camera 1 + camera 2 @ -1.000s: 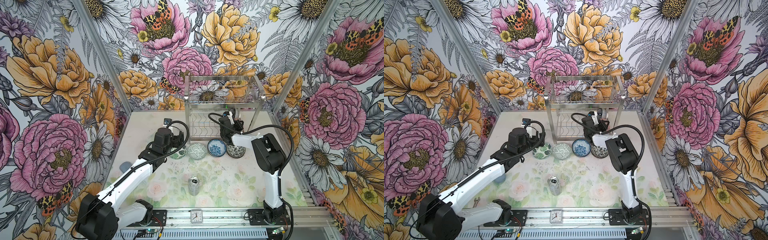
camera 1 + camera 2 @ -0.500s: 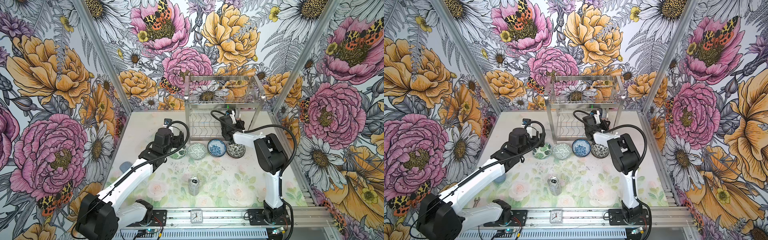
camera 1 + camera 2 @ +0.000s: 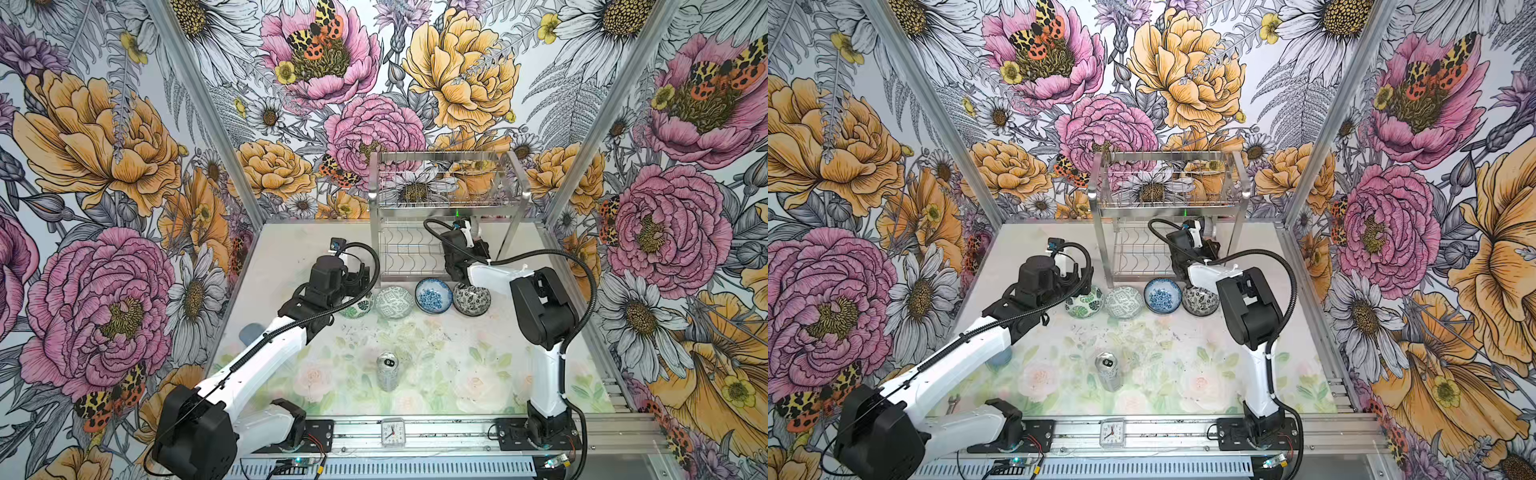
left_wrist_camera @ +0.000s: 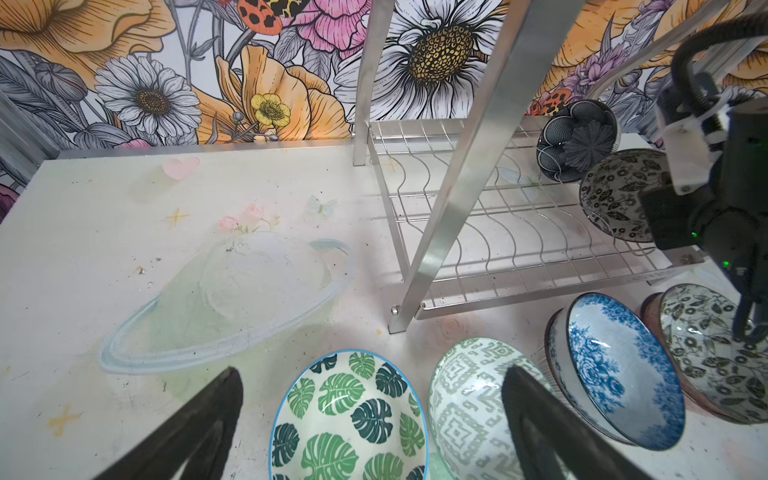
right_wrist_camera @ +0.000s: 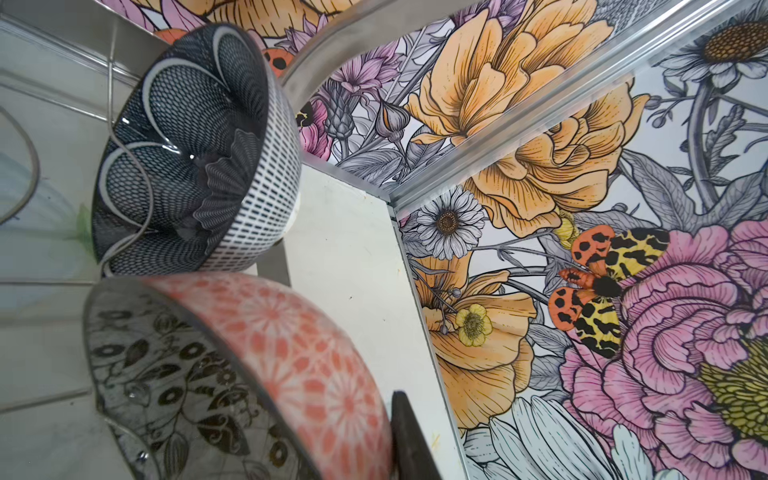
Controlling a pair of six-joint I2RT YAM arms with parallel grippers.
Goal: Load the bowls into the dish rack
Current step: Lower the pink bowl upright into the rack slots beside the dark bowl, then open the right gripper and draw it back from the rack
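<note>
Hovers with left gripper (image 4: 372,372) spread wide over the leaf bowl (image 4: 345,419) on the table (image 4: 104,228), right gripper (image 5: 401,424), grip impossible to tell, at the pink-sided bowl (image 5: 299,365) standing in the dish rack (image 4: 469,166) lower slots.

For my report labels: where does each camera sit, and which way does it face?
Top view: high in front, looking down at dish rack; left arm, right arm show.
Top view: beside it, facing alike; both arms, can.
Left wrist: on left arm, facing rack's lower tier; open left end effector shows.
Right wrist: on right arm, close on pink-sided bowl; one finger shows.
Shared by wrist views: black mesh bowl.
</note>
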